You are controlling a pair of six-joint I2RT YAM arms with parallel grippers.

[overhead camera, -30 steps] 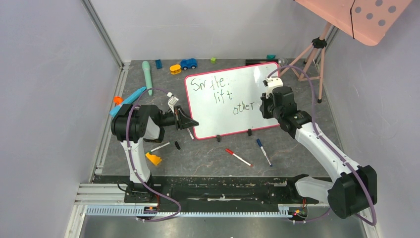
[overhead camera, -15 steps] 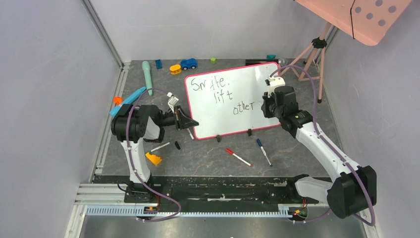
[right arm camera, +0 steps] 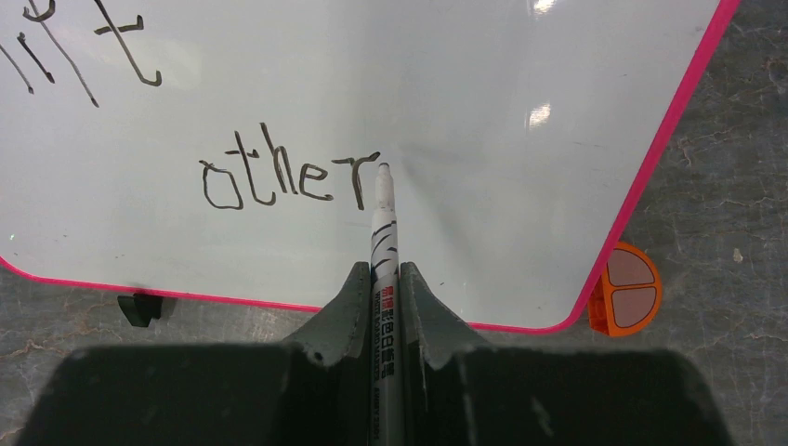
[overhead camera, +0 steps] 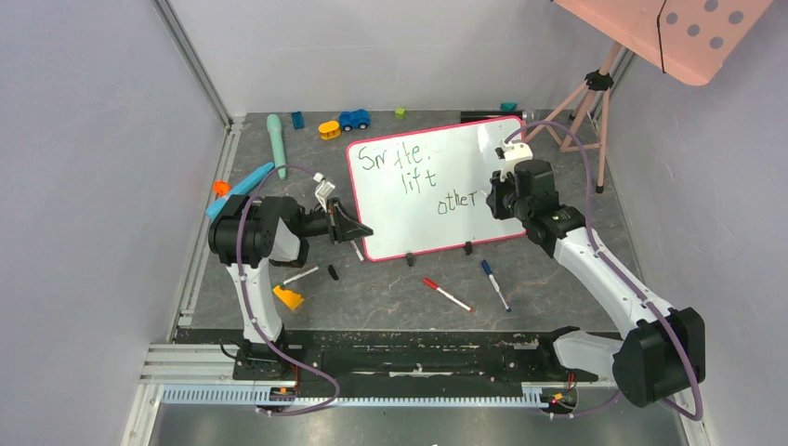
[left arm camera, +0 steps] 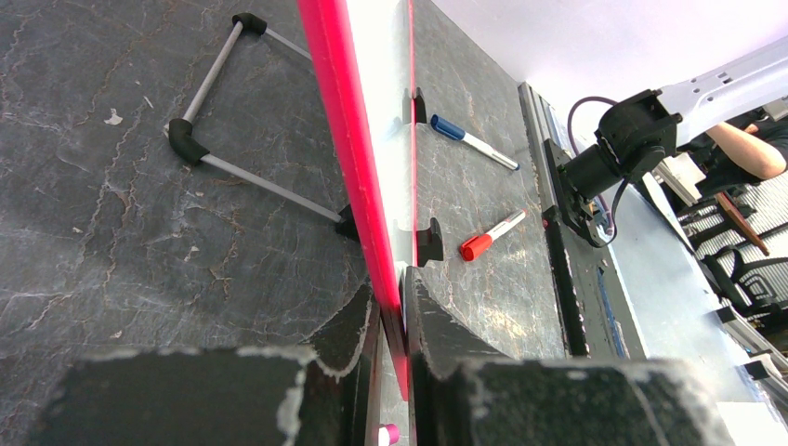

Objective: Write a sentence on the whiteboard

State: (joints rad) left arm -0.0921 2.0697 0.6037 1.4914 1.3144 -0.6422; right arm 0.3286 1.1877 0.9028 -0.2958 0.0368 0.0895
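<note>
The whiteboard (overhead camera: 418, 214) stands tilted on two black feet mid-table, white with a pink-red frame. The sentence (overhead camera: 409, 172) runs in three staggered black lines; the lowest reads "other" in the right wrist view (right arm camera: 288, 177). My left gripper (overhead camera: 358, 232) is shut on the board's lower left frame edge (left arm camera: 358, 186), which passes between its fingers (left arm camera: 353, 325). My right gripper (overhead camera: 494, 195) is shut on a black marker (right arm camera: 383, 232). The marker's tip rests at the end of the last letter on the board (right arm camera: 483, 93).
A red-capped marker (overhead camera: 447, 295) and a blue-capped marker (overhead camera: 494, 283) lie in front of the board. A marker, a black cap (overhead camera: 332, 272) and a yellow block (overhead camera: 288, 297) lie near the left arm. Toys line the back edge. A pink tripod (overhead camera: 585, 111) stands back right.
My right gripper has shifted slightly left and up along the board with the marker, finishing the last letter of the lowest word. The left arm has not moved.
</note>
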